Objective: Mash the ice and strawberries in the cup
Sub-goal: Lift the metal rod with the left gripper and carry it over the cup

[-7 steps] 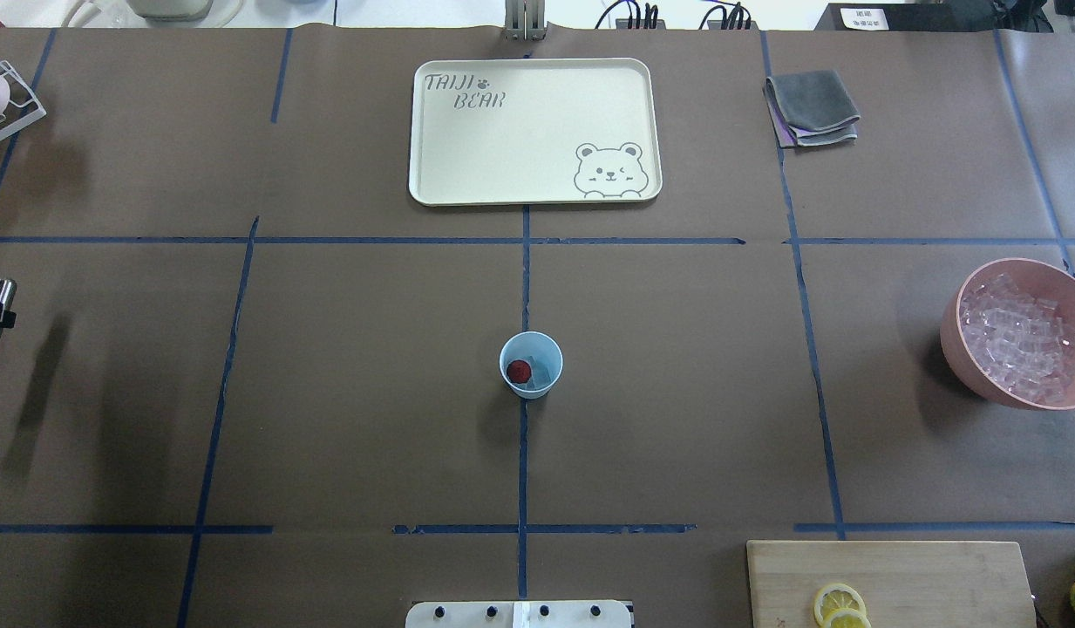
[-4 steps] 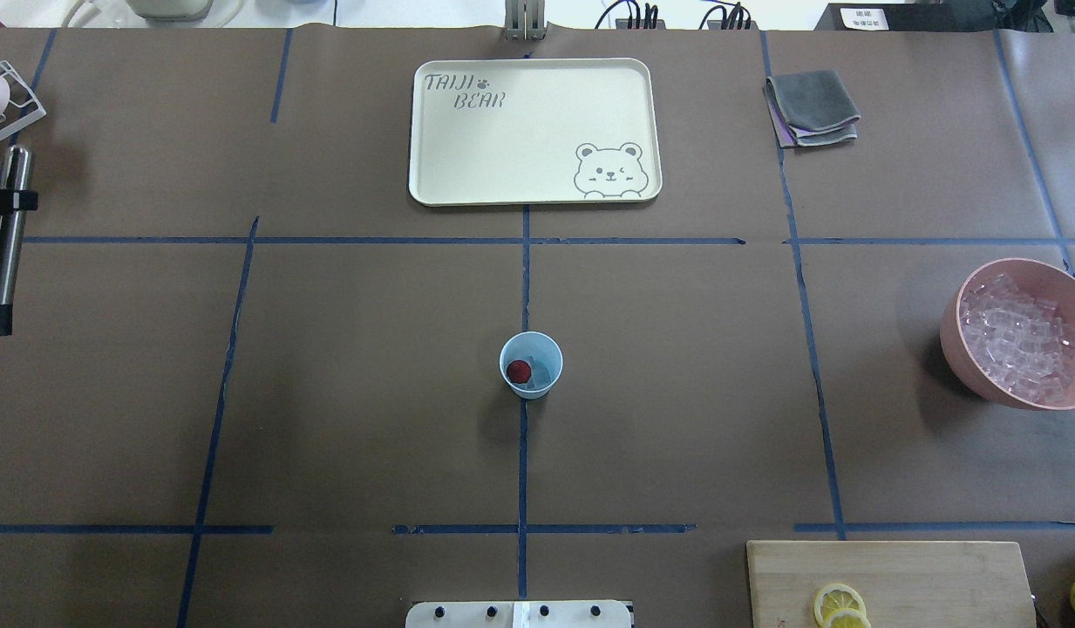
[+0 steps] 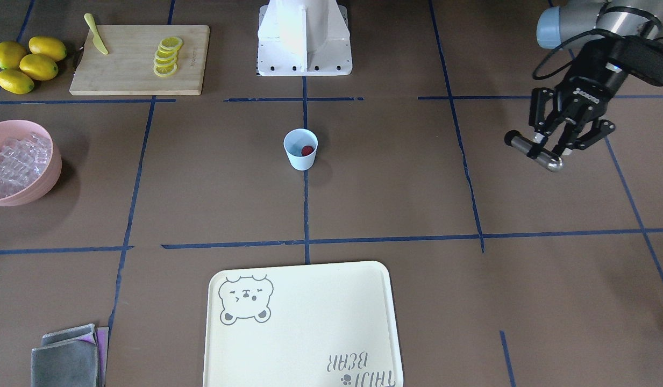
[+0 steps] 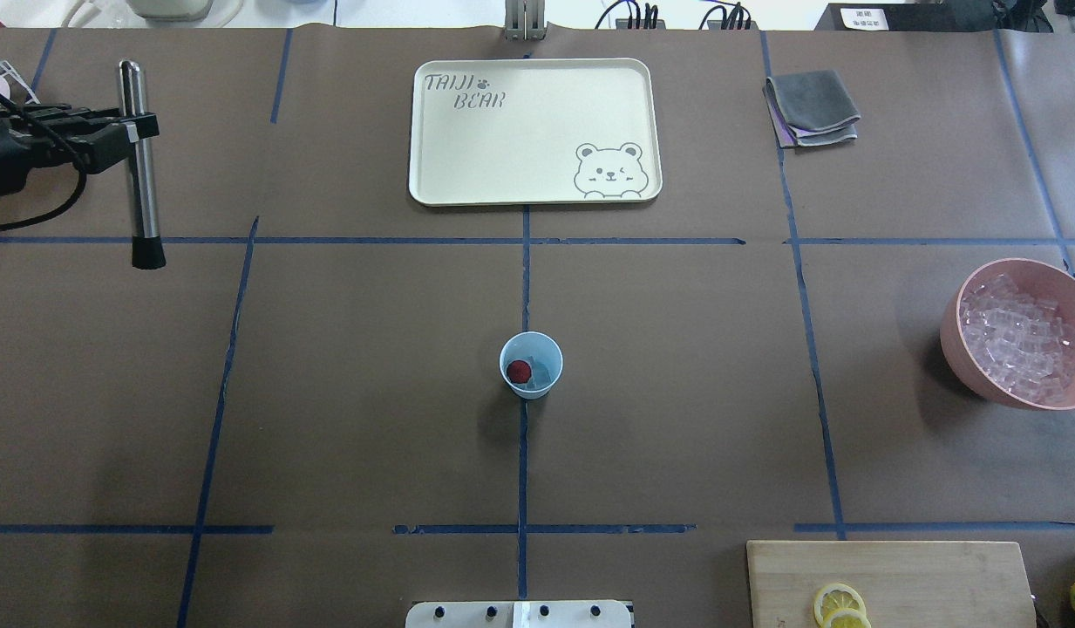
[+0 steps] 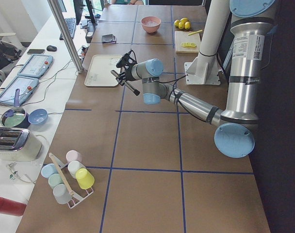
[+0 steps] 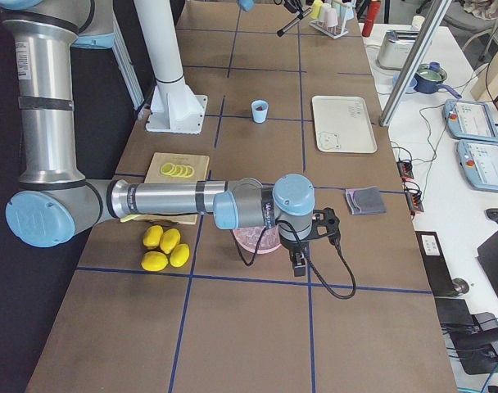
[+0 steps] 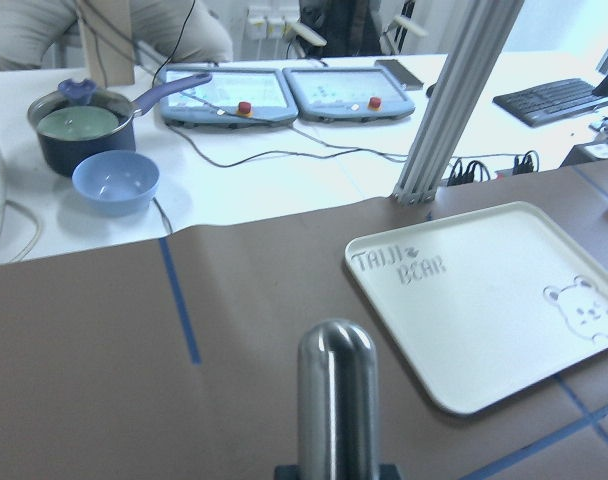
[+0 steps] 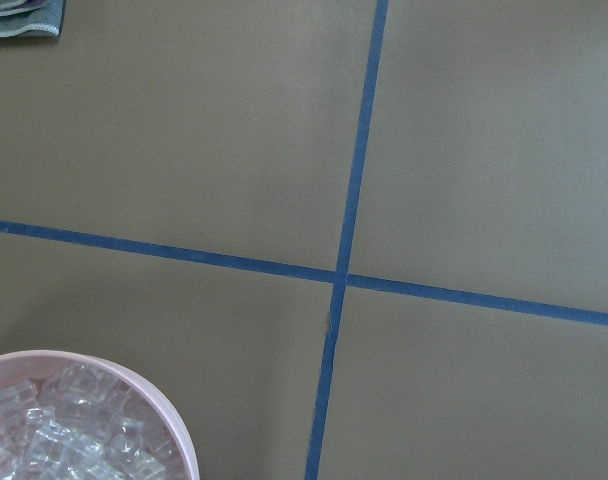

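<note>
The light blue cup [image 4: 531, 384] stands at the table's middle and also shows in the front-facing view [image 3: 300, 159]. In it lie the dark red strawberry [image 4: 519, 371] and some clear ice [image 4: 546, 372]. My left gripper [image 4: 134, 130] is far left of the cup, above the table, shut on a steel muddler [image 4: 141, 187] with a black tip. The front-facing view shows that gripper [image 3: 549, 149] clamped around the rod [image 3: 531, 150]. My right gripper [image 6: 299, 262] shows only in the exterior right view, over the pink bowl; it is open and empty.
The pink bowl [image 4: 955, 336] heaped with ice cubes [image 4: 1021, 340] stands at the right edge. A cream tray [image 4: 537, 187] lies at the back, folded cloths [image 4: 812, 106] back right, and a cutting board [image 4: 903, 567] with lemon slices [image 4: 838, 604] front right. A cup rack [image 5: 67, 177] stands far left.
My left gripper has carried the muddler from the left edge farther away from the robot's base and to the right. The cup and its contents have not moved.
</note>
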Motion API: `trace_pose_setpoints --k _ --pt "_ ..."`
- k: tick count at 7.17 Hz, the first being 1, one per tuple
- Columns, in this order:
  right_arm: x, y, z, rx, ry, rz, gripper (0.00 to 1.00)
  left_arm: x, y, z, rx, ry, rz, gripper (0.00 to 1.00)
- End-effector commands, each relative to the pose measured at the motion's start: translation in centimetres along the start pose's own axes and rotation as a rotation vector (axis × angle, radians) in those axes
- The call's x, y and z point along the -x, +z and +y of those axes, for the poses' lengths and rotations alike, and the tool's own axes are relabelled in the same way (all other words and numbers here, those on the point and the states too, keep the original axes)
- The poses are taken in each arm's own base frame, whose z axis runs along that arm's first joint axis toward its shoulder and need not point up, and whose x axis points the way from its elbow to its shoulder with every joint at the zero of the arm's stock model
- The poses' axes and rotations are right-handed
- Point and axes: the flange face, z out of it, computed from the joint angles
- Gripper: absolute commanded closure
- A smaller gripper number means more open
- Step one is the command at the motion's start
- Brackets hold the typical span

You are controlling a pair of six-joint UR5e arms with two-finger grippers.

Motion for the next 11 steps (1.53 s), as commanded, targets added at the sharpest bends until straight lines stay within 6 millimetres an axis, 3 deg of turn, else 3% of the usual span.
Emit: trace_pose_setpoints --k 1,2,3,4,5,6,8,9,11 --pt "0.6 -0.6 -0.1 -0.012 -0.010 0.002 0.00 -5.0 2.0 4.5 -0.171 0.045 0.062 1.00" --pt "0.7 -0.7 -0.2 -0.014 -0.013 0.003 0.00 -7.5 2.1 5.2 -0.258 0.091 0.139 1.00" --pt "0.9 -0.9 -0.4 -0.018 -0.008 0.001 0.00 -8.8 2.7 7.4 -0.314 0.061 0.155 1.00" --pt "1.2 -1.2 -0.5 -0.028 0.028 0.001 0.00 -12.8 5.2 10.0 -0.384 -0.003 0.284 1.00" --pt "1.3 -1.3 -0.7 -0.031 0.040 0.001 0.00 -14.2 9.1 11.1 -0.442 0.041 0.319 1.00" --pt "1.3 -1.3 -0.7 -0.032 0.039 0.002 0.00 -14.3 11.3 13.2 -0.511 0.018 0.335 1.00" --pt "1.4 -1.4 -0.8 -0.033 0.038 0.001 0.00 -14.9 11.2 12.9 -0.545 0.052 0.332 1.00" --pt "1.4 -1.4 -0.8 -0.033 0.038 0.002 0.00 -18.4 10.0 10.5 -0.622 0.072 0.341 1.00" --pt "0.9 -0.9 -0.3 -0.023 0.049 0.005 0.00 -24.9 9.2 11.9 -0.535 0.063 0.318 1.00"
